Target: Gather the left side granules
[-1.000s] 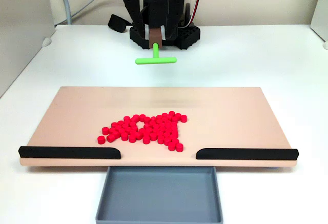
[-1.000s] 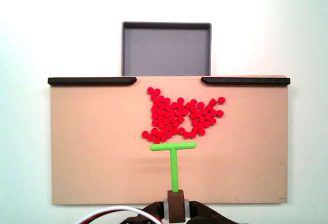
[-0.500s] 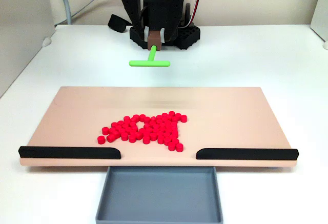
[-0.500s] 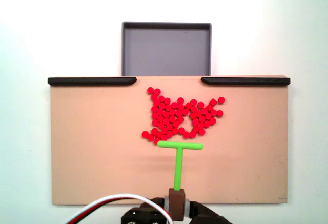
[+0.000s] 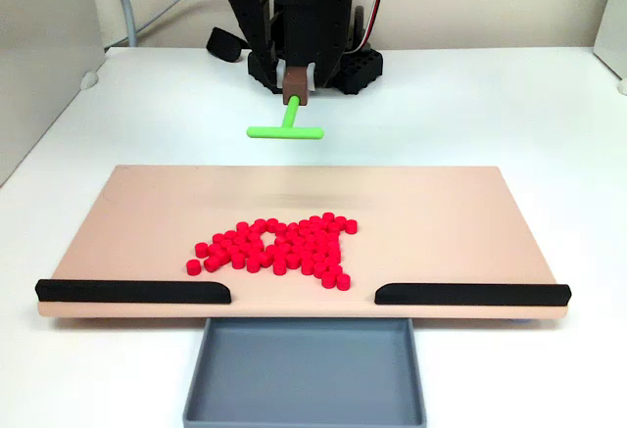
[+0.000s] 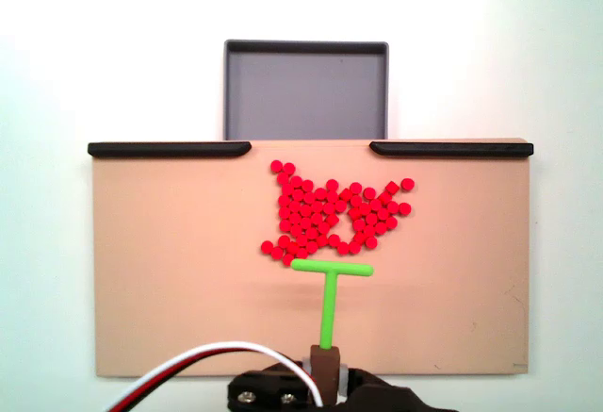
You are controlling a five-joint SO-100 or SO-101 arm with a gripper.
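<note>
The gripper is clamped on the brown block of the green T-shaped pusher, whose crossbar hangs just ahead of the jaws. The red granules lie beyond it, mid-board. Lowered too far forward, the bar could land on granules and scatter them. Bare tan board flanks the pile; 2 black rails leave a gap above the grey tray.

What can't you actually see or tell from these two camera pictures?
- How the tool grips the green pusher: the brown block hides it in both fixed views.
- Arm: cut off by the top edge in one fixed view, by the bottom edge in the other.
- Exact count of granules: too small, clustered.
</note>
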